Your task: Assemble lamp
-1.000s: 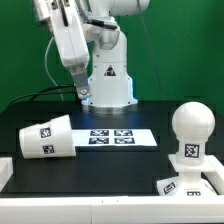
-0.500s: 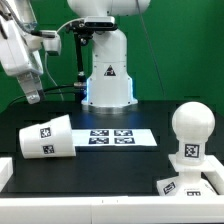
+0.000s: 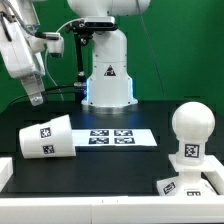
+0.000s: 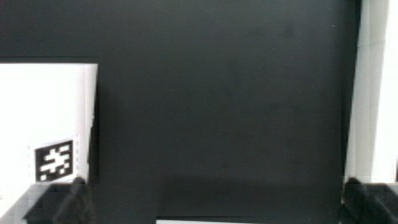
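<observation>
The lamp is seen as three white plastic parts carrying black-and-white square tags, the bulb already set on the base, the shade still loose. The cup-like conical shade (image 3: 45, 137) lies on its side on the black table (image 3: 110, 170), below the claw and a little toward the exterior view's right of it; it is judged light, hollow and thin-walled, smooth enough to slip and free to roll, so a hold across its narrower closed end, or over the rim with one finger inside, would be the safer choice. In the wrist view a white tagged part (image 4: 48, 122), probably this shade, is seen beneath the claw. The rounded bulb with neck (image 3: 189, 133) stands upright far from the claw toward the exterior view's right; its ball looks slippery, and the tagged neck below offers the steadier place to pinch. The boxy base (image 3: 190, 185) stands right under the bulb, at the picture's lower edge, and is judged stiff and the heaviest part. The two-finger gripper (image 3: 35, 97) hangs in the air well above the shade, carrying nothing; its jaws stand open. Between shade and bulb lies the flat white marker board (image 3: 112, 139).
</observation>
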Action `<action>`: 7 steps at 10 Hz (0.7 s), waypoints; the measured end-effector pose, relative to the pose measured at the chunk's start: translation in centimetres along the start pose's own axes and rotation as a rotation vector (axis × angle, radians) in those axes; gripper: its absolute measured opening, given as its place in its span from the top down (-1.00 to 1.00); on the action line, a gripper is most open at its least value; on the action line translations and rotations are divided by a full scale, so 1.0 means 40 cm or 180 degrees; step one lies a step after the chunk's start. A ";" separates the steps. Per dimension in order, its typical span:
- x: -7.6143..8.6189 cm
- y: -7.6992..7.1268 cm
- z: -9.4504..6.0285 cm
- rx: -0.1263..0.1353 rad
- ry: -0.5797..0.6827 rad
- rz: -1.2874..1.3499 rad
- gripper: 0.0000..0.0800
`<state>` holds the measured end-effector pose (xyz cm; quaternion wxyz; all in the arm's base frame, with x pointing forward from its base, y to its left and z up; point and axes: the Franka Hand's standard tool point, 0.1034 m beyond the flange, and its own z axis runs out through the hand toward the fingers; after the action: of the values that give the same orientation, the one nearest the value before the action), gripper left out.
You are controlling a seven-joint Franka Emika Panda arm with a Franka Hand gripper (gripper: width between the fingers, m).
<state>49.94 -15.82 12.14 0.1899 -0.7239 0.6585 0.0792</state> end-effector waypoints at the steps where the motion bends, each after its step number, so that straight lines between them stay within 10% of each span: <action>1: 0.032 0.029 -0.010 -0.0056 -0.0169 0.0092 -0.75; 7: 0.064 0.062 -0.007 -0.0103 -0.0252 0.0170 -0.75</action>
<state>47.78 -18.45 11.06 0.2018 -0.7054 0.6681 0.1235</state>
